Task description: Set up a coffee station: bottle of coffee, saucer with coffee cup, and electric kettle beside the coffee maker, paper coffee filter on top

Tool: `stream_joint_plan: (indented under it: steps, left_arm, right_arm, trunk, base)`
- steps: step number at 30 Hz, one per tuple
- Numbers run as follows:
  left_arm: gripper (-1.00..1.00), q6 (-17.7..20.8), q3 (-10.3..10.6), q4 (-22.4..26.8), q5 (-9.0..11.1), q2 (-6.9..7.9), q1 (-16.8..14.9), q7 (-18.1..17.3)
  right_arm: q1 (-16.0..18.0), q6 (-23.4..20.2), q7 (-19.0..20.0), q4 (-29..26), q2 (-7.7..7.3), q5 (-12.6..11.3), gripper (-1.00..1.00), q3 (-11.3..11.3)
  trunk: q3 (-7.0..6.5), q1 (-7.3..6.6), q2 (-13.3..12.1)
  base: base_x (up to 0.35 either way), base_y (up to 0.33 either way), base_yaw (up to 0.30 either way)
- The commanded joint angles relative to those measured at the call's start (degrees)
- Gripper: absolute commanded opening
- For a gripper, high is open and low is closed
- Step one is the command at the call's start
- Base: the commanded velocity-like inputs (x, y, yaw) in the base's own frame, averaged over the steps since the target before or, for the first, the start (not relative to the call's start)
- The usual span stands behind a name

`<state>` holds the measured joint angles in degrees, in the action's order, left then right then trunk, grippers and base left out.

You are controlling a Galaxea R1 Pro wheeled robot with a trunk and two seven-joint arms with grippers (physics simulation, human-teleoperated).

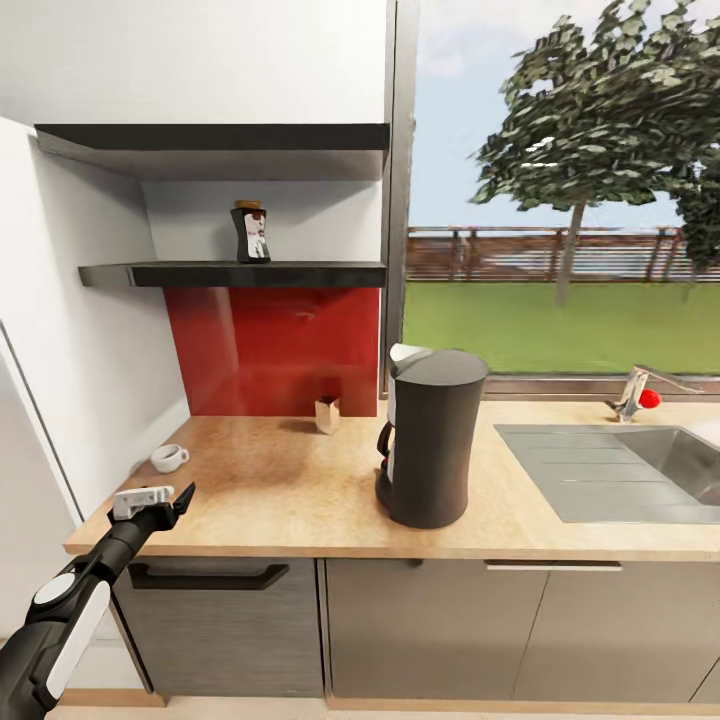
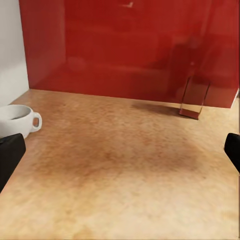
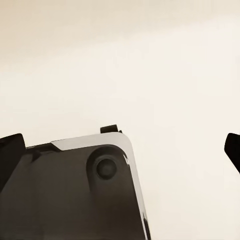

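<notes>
Left claw (image 1: 160, 497) reaches low over the bench (image 1: 300, 480), jaws wide, empty; upright coffee cup (image 1: 168, 458) at its 10, handle toward 3.

The sink (image 1: 640, 470), right of the coffee maker (image 1: 432, 436), runs off the head view's edge. The label on the bottle of coffee (image 1: 251, 232) is too small to read — and the small object (image 1: 327, 414) behind the coffee maker stays unidentifiable.

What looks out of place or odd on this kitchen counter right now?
Nothing is spilled or tipped. The coffee cup stands bare on the countertop with no saucer under it, and the bottle of coffee sits up on the shelf.
</notes>
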<state>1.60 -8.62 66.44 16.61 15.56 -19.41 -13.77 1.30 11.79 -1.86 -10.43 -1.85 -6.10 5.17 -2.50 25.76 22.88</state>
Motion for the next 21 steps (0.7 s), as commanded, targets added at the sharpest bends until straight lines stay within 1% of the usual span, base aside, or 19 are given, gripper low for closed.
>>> stream_joint_plan:
  steps: [1,4,8,10,11,14,15,16,17,18,19,20,21]
  left_arm:
    - [1.0,0.2,0.0,0.0,0.6,0.0,0.0,-0.5]
    - [1.0,0.9,0.1,0.5,0.7,-0.04,-0.6,-0.6]
    - [1.0,2.1,0.1,3.6,0.7,-0.09,-1.0,-0.5]
    - [1.0,5.0,0.1,8.1,0.7,-0.15,-2.2,-0.4]
    - [1.0,5.9,0.1,9.0,0.7,-0.16,-2.6,-0.4]
    - [1.0,11.0,0.1,12.7,0.9,-0.13,-5.3,-0.4]
    - [1.0,15.7,0.1,14.9,1.1,-0.03,-8.7,-0.4]
    - [1.0,17.4,0.1,15.4,1.2,0.03,-10.3,-0.4]
    - [1.0,22.2,0.0,16.1,1.3,0.18,-14.9,-0.4]
    - [1.0,22.9,0.0,16.2,1.3,0.18,-15.7,-0.4]
    - [1.0,24.4,0.0,16.2,1.3,0.13,-17.3,-0.4]
    - [1.0,26.6,0.0,16.3,1.4,-0.01,-19.7,-0.5]
    - [1.0,34.8,0.1,16.3,1.6,-1.13,-30.3,-0.4]
  right_arm:
    - [0.0,0.2,0.1,0.1,0.0,-0.6,1.0,0.0]
    - [0.0,0.2,0.1,0.1,-0.07,-0.6,1.0,-0.1]
    - [0.0,0.2,0.1,0.0,-0.1,-0.6,1.0,-0.1]
    - [0.0,0.3,0.1,0.1,-0.15,-0.6,1.0,-0.1]
    - [0.0,0.3,0.1,0.0,-0.15,-0.6,1.0,0.0]
    - [0.0,0.3,0.1,0.0,-0.11,-0.6,1.0,0.0]
    - [0.0,0.3,0.1,0.0,-0.09,-0.7,1.0,0.0]
    - [0.0,0.3,0.1,0.0,-0.09,-0.7,1.0,0.0]
    - [0.0,0.2,0.2,0.0,0.0,-0.7,1.0,0.0]
    - [0.0,0.2,0.2,0.0,0.02,-0.8,1.0,0.0]
    - [0.0,0.2,0.2,0.0,0.05,-0.8,1.0,-0.1]
    - [0.0,0.2,0.2,0.1,0.07,-0.8,1.0,-0.1]
    - [0.0,0.2,0.1,0.1,0.09,-0.8,1.0,-0.1]
  trunk:
    - [0.02,0.02,0.0]
    - [0.02,0.02,0.0]
    - [0.02,0.02,0.0]
    - [0.02,0.02,0.0]
    - [0.02,0.02,0.0]
    - [0.02,0.02,0.0]
    - [0.02,0.02,0.0]
    - [0.02,0.02,0.0]
    - [0.02,0.02,0.0]
    - [0.02,0.02,0.0]
    - [0.02,0.02,0.0]
    - [0.02,0.02,0.0]
    - [0.02,0.02,0.0]
  base:
    - [-0.001,-0.001,0.0]
    - [0.0,0.0,0.0]
    - [0.0,0.0,0.0]
    - [0.0,0.0,0.0]
    - [0.0,0.0,0.0]
    - [0.0,0.0,0.0]
    - [0.0,0.0,0.0]
    - [0.0,0.0,0.0]
    - [0.0,0.0,0.0]
    - [0.0,0.0,0.0]
    - [0.0,0.0,0.0]
    - [0.0,0.0,0.0]
    - [0.0,0.0,0.0]
